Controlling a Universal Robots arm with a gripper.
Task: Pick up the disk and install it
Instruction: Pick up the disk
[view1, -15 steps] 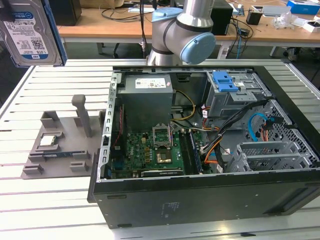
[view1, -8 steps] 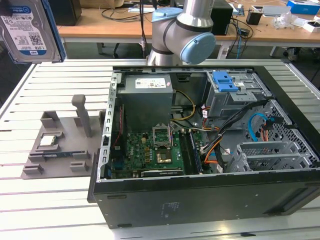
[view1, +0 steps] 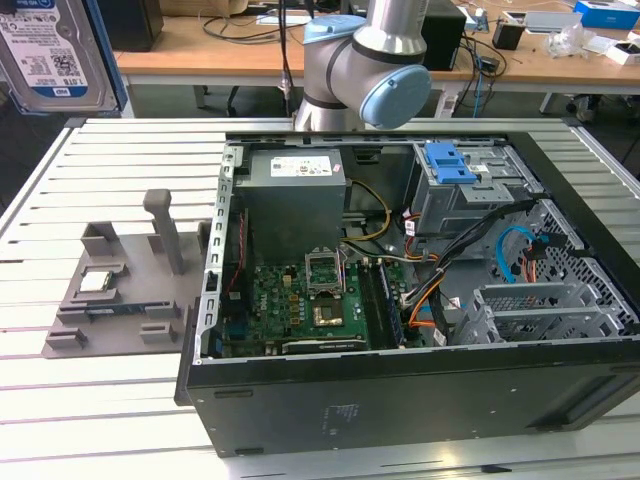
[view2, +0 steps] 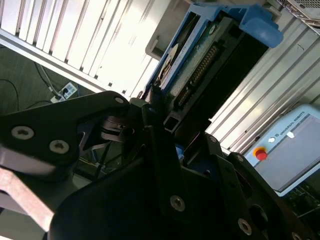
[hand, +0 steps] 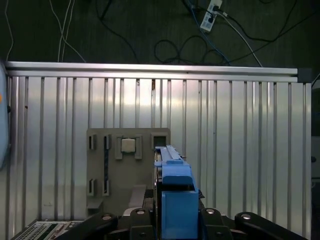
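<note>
The gripper (view2: 177, 142) has the disk (view2: 200, 65) in hand. In the second wrist view its black fingers (view2: 159, 145) close on the blue frame from either side, with the connector edge of the disk facing the wrist camera. The actual contact is partly hidden behind the gripper body, so the fingers appear to be pinching the frame, not merely lying alongside it.

In the first wrist view the disk (hand: 177, 200) sticks out between the fingers. The grey holder (hand: 120, 170) lies underneath on the ribbed table (hand: 240, 140), and a small square chip (hand: 128, 145) sits in one of its pockets. In the exterior view the disk (view1: 55, 50) hangs in the upper corner at the exterior view's left, well apart from the holder (view1: 110, 300) and touching nothing on the table (view1: 90, 180).

Farther off, toward the exterior view's right, the open computer case (view1: 400, 400) lies on its side. Its grey drive bay (view1: 470, 190) with the blue top is at the far end, close to the base of the arm (view1: 370, 60).

My judgement is that the pick-up is done and the carry to the case is the step in hand. Installing calls for bringing the disk over the case wall, squaring its frame with the bay, and keeping clear of the loose cables (view1: 440, 270) beside the bay. The grip also has to hold firm so the disk does not tilt.
</note>
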